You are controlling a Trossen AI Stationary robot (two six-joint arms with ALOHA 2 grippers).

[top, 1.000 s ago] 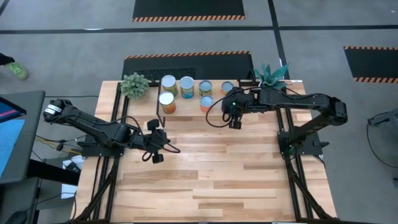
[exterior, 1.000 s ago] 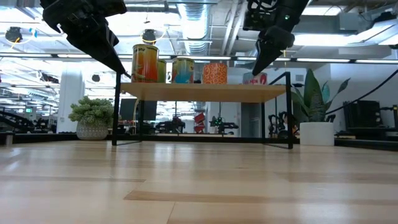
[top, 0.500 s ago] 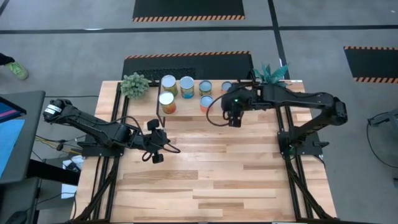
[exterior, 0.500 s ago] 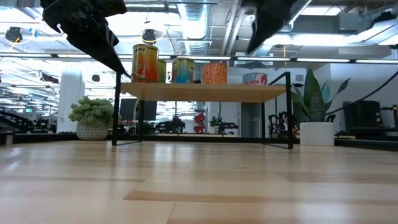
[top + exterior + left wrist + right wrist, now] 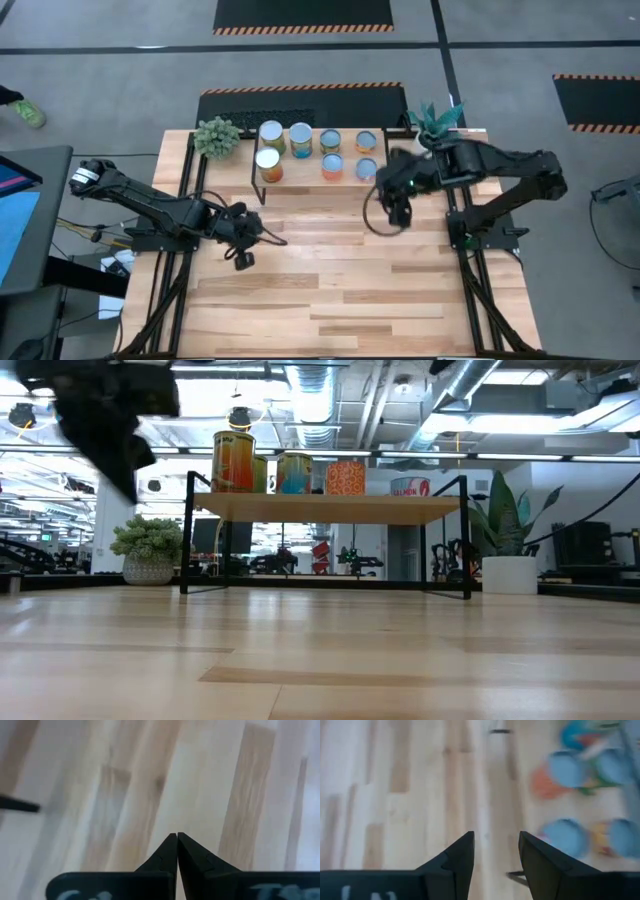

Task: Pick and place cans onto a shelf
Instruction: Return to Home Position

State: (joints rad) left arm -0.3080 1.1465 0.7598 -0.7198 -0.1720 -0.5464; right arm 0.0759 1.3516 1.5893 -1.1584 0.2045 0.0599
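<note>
All seven cans (image 5: 301,133) stood on the shelf (image 5: 325,509) at the far edge of the table (image 5: 330,290), in two rows as seen from above: four in the back row and three in front. From table height, the labels read orange and yellow at the shelf's left end, with more orange and a red-and-white tin toward its right end. The left gripper (image 5: 243,260) hung over bare tabletop in front of the shelf's left end, well clear of it, with its jaws pressed together tip to tip and nothing between them. The right gripper (image 5: 398,212) hung over the table just in front of the shelf's right end, apart from the nearest can. Its jaws were spread with an empty gap between them, and its wrist camera caught blurred blue can tops off to one side. A small bushy plant (image 5: 217,136) sat beside the shelf's left end and a spiky one (image 5: 436,118) beside its right end. In the low view the left arm showed only as a dark blur at the upper left.
</note>
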